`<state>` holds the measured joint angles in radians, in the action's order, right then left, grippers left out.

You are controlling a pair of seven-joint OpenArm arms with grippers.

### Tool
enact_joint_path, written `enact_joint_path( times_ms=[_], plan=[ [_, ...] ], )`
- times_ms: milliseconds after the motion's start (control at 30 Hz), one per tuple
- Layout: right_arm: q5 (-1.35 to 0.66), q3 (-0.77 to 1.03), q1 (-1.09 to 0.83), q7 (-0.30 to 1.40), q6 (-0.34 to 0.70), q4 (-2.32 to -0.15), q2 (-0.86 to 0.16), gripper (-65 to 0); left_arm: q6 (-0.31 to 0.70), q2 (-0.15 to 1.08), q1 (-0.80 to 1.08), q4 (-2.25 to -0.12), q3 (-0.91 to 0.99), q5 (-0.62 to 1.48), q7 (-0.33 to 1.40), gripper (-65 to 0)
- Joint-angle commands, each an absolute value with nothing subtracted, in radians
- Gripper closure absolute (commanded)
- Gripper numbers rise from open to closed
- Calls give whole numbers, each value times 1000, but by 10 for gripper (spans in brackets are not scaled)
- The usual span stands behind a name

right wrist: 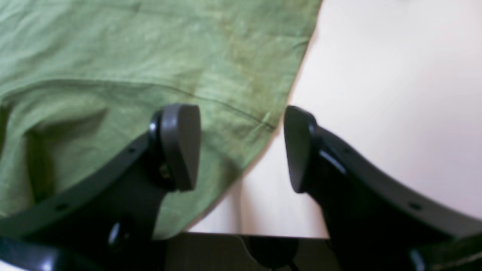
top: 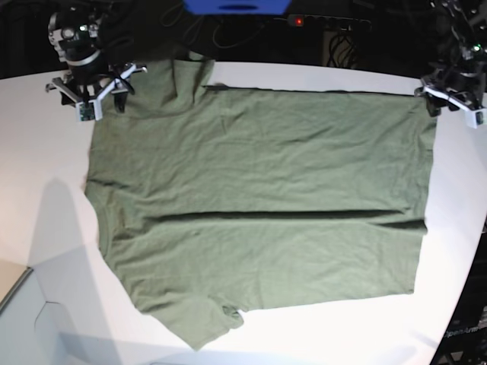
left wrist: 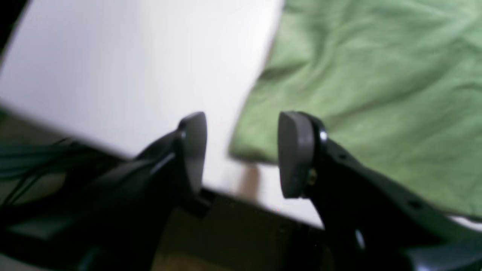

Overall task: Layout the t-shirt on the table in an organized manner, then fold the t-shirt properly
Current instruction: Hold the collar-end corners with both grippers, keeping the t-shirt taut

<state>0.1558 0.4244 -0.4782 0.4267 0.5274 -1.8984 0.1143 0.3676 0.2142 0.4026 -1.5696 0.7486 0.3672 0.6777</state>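
The olive-green t-shirt (top: 259,198) lies spread out on the white table (top: 38,167), with a long crease across its middle and one sleeve at the near edge. My right gripper (top: 90,103) hovers at the shirt's far left corner. In the right wrist view it (right wrist: 241,148) is open over the shirt's (right wrist: 150,56) hem edge and holds nothing. My left gripper (top: 453,103) sits at the far right corner. In the left wrist view it (left wrist: 244,150) is open above the shirt's (left wrist: 376,94) corner, near the table (left wrist: 131,75) edge, with nothing between its pads.
Behind the table's far edge is a dark area with cables, a blue object (top: 236,6) and a power strip with a red light (top: 298,20). The table's edge curves around at the near left (top: 11,285) and right.
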Motion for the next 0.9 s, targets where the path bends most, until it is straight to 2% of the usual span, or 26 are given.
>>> enact_joint_path(
  times_ms=[0,167,500,533,600,700,867],
  plan=[
    [145,427,-490,401,532,-1919,113,-351,363,228,400,-1561,754,363,667,-300],
    [143,427,-495,400,532,-1919,113,-351,363,228,360,-1489,754,355,667,-299],
    [143,427,-498,404,532,-1919,111,-351,363,229,361,-1483,693,354,667,-285],
    [143,427,-498,406,532,-1919,111,-351,363,229,363,-1483,693,354,667,-254],
    [143,426,-512,401,547,-1919,111,-351,363,228,361,-1481,693,354,667,-135],
    [143,427,-524,400,638,-1919,116,-350,364,228,360,-1469,693,361,667,-7],
    [143,469,-526,406,698,-1919,157,-350,364,228,360,-1474,693,361,667,-1]
  ],
)
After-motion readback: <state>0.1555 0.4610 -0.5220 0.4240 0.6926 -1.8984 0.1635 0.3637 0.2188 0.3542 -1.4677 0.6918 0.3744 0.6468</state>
